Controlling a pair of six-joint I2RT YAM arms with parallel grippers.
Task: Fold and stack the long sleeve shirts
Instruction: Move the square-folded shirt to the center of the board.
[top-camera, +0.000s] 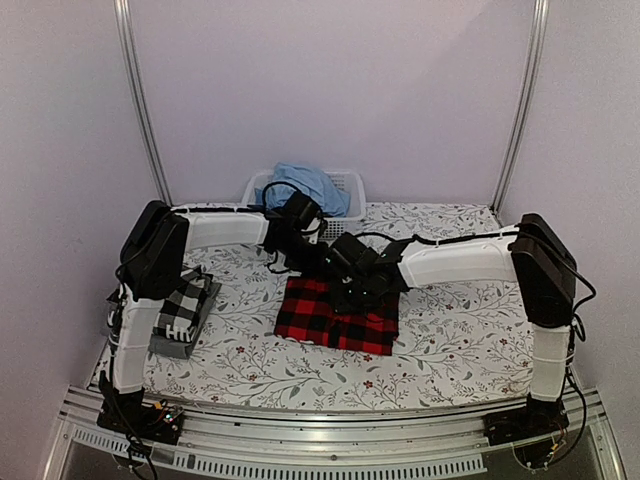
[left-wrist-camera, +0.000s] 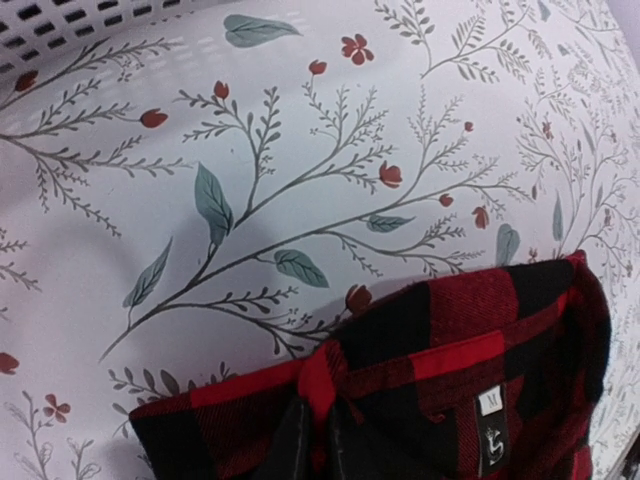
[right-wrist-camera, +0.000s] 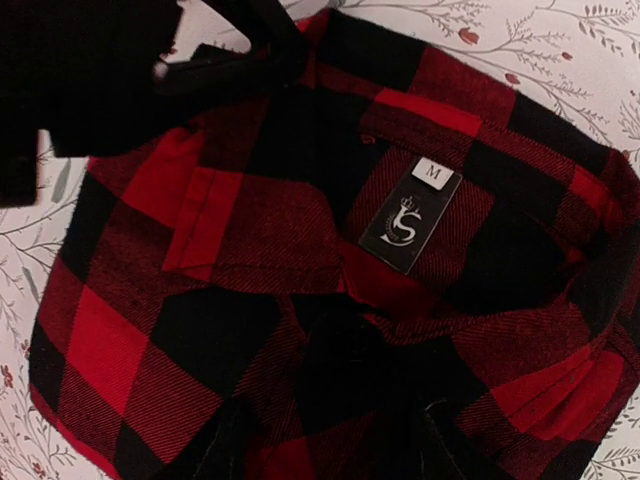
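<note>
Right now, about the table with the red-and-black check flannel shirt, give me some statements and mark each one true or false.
1. The red-and-black check flannel shirt lies folded mid-table on the floral tablecloth. True.
2. The white plastic basket is empty. False: a blue cloth lies in it.
3. The black-and-white check shirt lies on the flannel. False: it sits apart at the left, on a dark grey folded garment.
4. The flannel's neck label shows an M. True.
5. The right gripper is clamped shut. False: its jaws stand open over the flannel.
</note>
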